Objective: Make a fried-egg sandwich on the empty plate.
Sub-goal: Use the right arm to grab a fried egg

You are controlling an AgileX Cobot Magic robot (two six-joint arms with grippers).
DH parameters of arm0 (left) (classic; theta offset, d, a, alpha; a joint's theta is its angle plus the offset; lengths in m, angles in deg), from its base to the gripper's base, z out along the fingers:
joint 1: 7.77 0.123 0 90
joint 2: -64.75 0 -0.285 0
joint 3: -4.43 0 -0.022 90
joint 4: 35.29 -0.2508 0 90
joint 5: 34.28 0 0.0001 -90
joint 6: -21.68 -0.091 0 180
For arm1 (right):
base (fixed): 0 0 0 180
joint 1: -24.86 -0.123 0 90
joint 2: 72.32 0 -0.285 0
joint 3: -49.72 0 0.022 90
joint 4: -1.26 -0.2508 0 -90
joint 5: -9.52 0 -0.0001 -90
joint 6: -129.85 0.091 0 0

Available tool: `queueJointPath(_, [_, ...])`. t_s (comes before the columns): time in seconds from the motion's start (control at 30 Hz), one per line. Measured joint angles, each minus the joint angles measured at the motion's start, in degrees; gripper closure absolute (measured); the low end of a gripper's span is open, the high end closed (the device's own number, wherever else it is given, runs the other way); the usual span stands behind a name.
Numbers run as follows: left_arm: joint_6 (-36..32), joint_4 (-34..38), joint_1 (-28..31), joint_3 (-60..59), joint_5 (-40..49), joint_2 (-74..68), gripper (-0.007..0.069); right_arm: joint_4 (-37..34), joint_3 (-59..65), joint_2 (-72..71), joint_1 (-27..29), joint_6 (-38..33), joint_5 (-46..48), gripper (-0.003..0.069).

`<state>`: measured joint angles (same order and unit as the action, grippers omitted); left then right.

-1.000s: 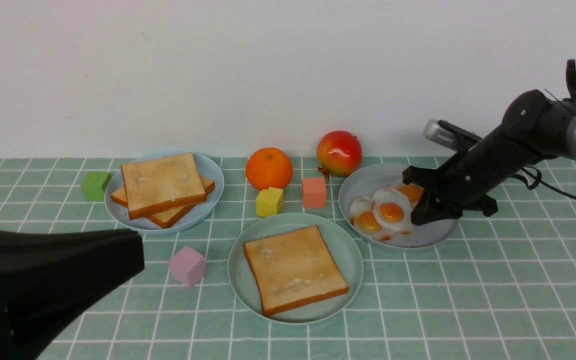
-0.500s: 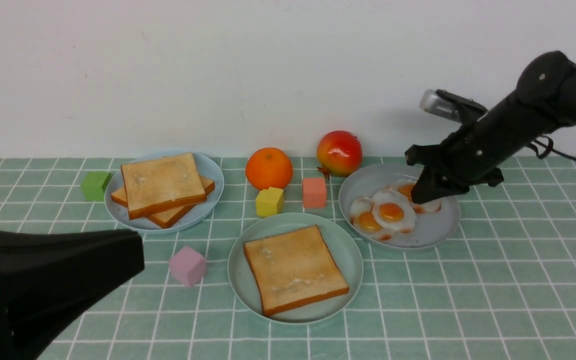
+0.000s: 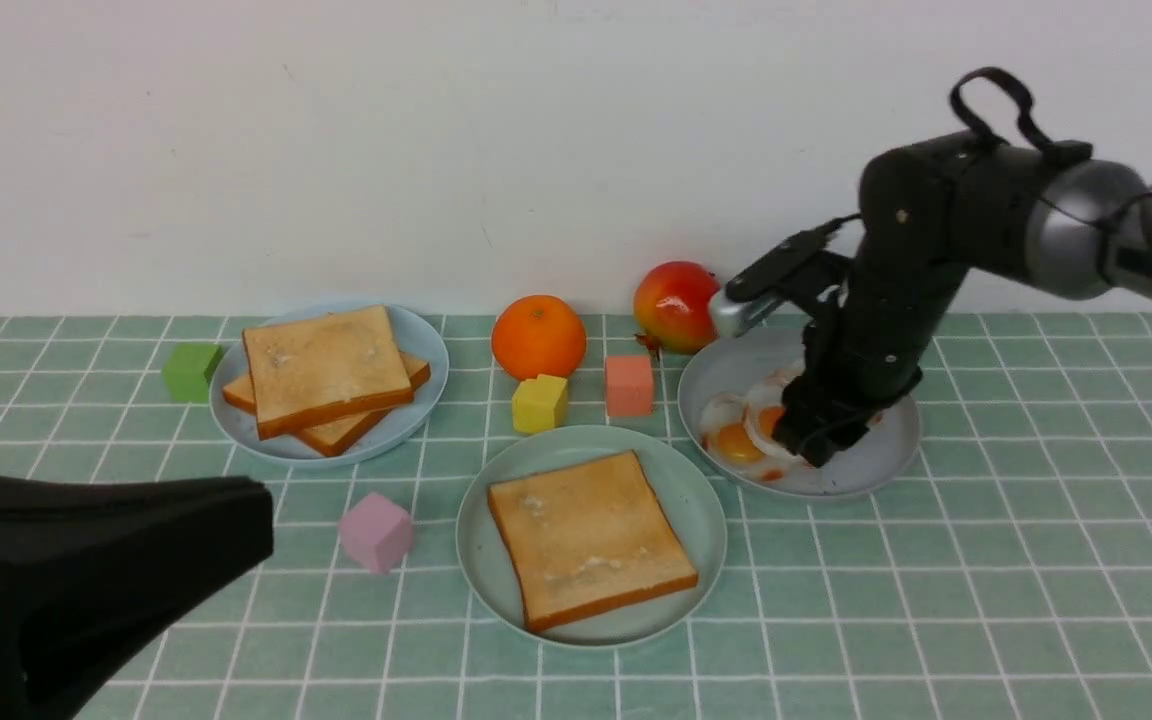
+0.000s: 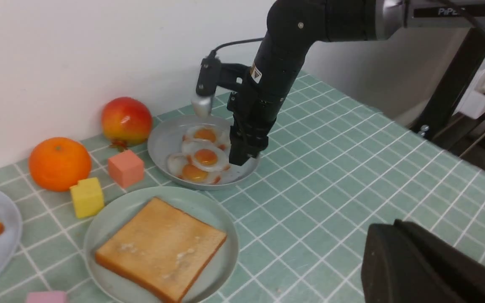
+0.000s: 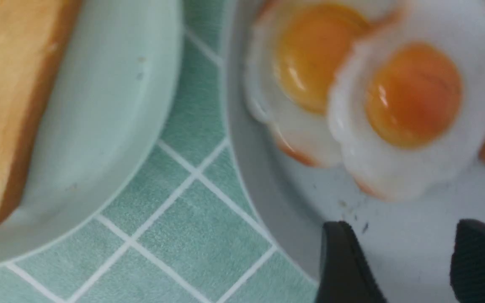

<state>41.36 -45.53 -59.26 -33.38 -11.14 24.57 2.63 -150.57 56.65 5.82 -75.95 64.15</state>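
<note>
My right gripper (image 3: 812, 452) points down over the round grey plate (image 3: 871, 468) at the right rear of the green tiled tablecloth (image 3: 1036, 560). Its two black fingers (image 5: 345, 269) are spread apart with nothing between them. They hang above bare plate, just beside the three overlapping white toy fried eggs with orange yolks (image 4: 203, 156); I cannot tell whether the tips touch the plate. My left gripper (image 3: 96, 570) is a dark bulk low at the near left, well apart from everything, with its jaws pressed together and holding nothing. The round, shallow, matte mint-green plate (image 3: 481, 545) sits in the middle near me, just beside the grey plate. It carries one square golden-brown toast slice with a darker crust (image 3: 588, 537), lying flat with its top uncovered. At the left rear a round pale blue plate (image 3: 426, 395) holds two more toast slices stacked (image 3: 324, 368), the upper one turned askew. Along the wall stand a round orange fruit (image 3: 538, 336) and a red-and-yellow apple-like fruit (image 3: 676, 305), the latter close to the grey plate's rim. A yellow block (image 3: 539, 402) and a salmon-pink cube (image 3: 628, 385) lie between the fruit and the mint-green plate. A green cube (image 3: 190, 371) rests just left of the pale blue plate, and a pale pink cube (image 3: 374, 531) sits left of the mint-green plate.
</note>
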Motion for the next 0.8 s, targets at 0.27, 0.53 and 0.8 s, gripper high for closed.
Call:
queueJointPath(0.27, [0.0,-3.39,0.0,0.0,0.07,0.0,0.0627,1.64,0.0,3.1,-0.07,-8.24,-2.49,0.0265])
queueJointPath(0.53, [0.0,-7.49,0.0,0.0,-0.46,0.0,0.0621,4.38,0.0,5.1,-0.07,-15.32,-5.99,0.0242])
queueJointPath(0.8, [0.0,-7.74,0.0,0.0,-0.52,0.0,0.0618,7.28,-0.14,5.77,-0.07,-16.1,-8.18,0.0239])
